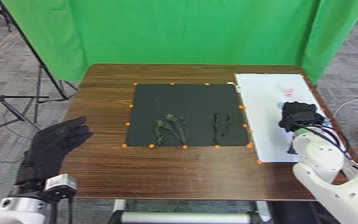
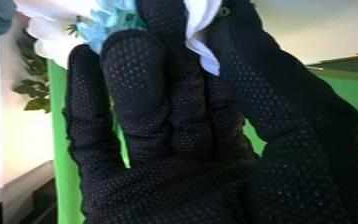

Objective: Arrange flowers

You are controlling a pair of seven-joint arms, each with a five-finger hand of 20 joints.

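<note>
A green curtain backs the brown table, left robot hand relaxed, empty, right robot hand's hold unclear.

On the brown wooden table lie a dark mat edged with small orange dots and, just beside it on the right, a long white sheet, the mat bearing leafy green stems in two groups, the sheet a small pink patch.
</note>
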